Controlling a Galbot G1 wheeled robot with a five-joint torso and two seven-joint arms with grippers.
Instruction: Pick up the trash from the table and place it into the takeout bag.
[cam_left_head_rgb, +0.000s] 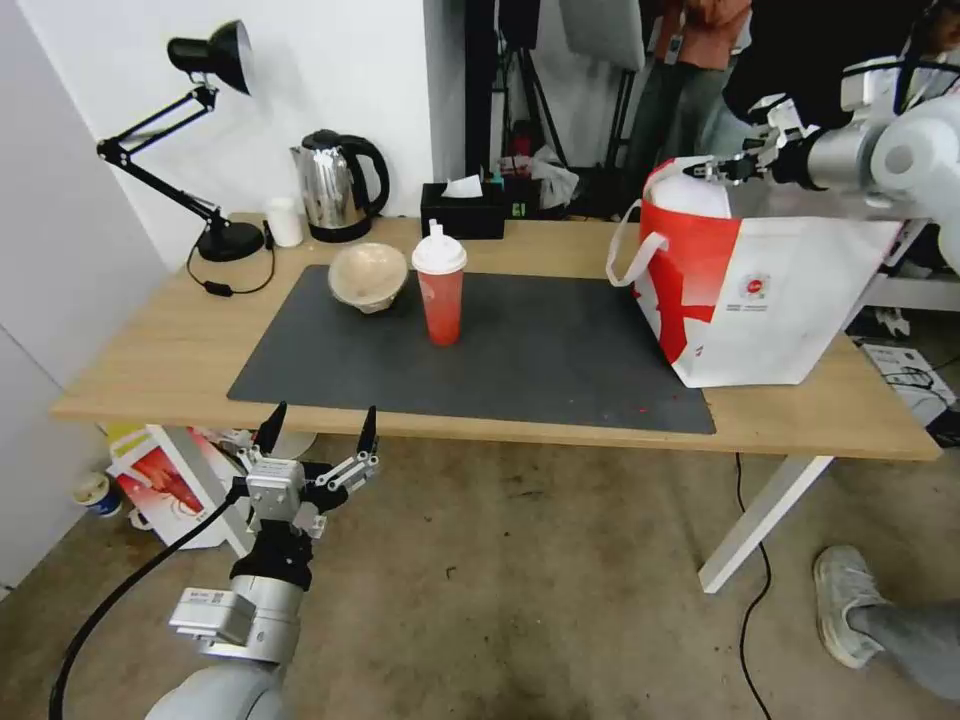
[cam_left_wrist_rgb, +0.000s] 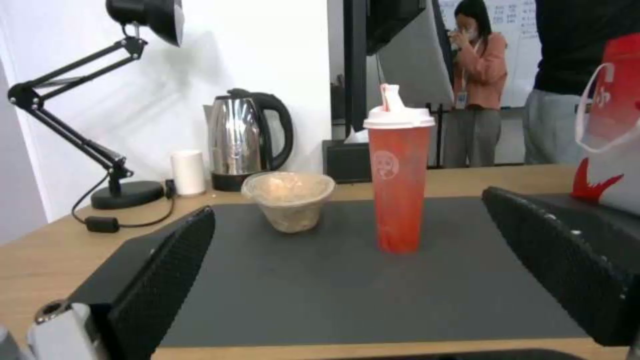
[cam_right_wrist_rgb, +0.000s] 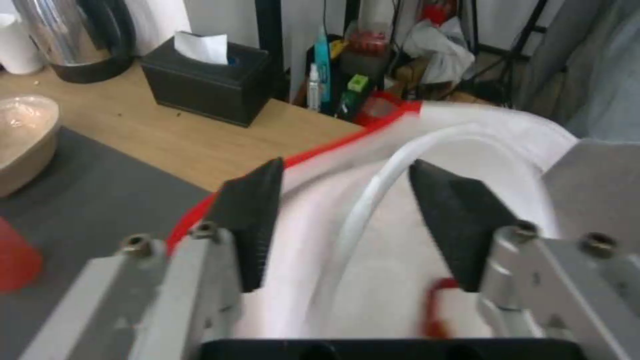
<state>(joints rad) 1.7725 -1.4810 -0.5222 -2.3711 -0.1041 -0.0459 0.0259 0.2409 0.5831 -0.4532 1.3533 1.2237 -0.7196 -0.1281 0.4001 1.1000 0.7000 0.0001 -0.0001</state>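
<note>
A red drink cup (cam_left_head_rgb: 440, 295) with a white domed lid stands upright on the dark grey mat (cam_left_head_rgb: 540, 350) of the wooden table (cam_left_head_rgb: 170, 350). A beige paper bowl (cam_left_head_rgb: 368, 276) sits just left of it. The same cup (cam_left_wrist_rgb: 399, 185) and bowl (cam_left_wrist_rgb: 290, 197) show straight ahead between my left gripper's fingers (cam_left_wrist_rgb: 167, 270). My left gripper (cam_left_head_rgb: 320, 425) is open and empty in front of the table's front edge. The white and red takeout bag (cam_left_head_rgb: 760, 300) stands at the table's right end. Over its top hangs my right gripper (cam_left_head_rgb: 712, 170), open, with a white handle loop (cam_right_wrist_rgb: 373, 200) lying loose between its fingers.
A black desk lamp (cam_left_head_rgb: 200, 130), a small white cup (cam_left_head_rgb: 285, 222), a steel kettle (cam_left_head_rgb: 335, 185) and a black tissue box (cam_left_head_rgb: 462, 210) line the back edge. A smaller red-printed bag (cam_left_head_rgb: 165, 480) lies under the table's left end. A person's shoe (cam_left_head_rgb: 845, 600) is at the floor's right.
</note>
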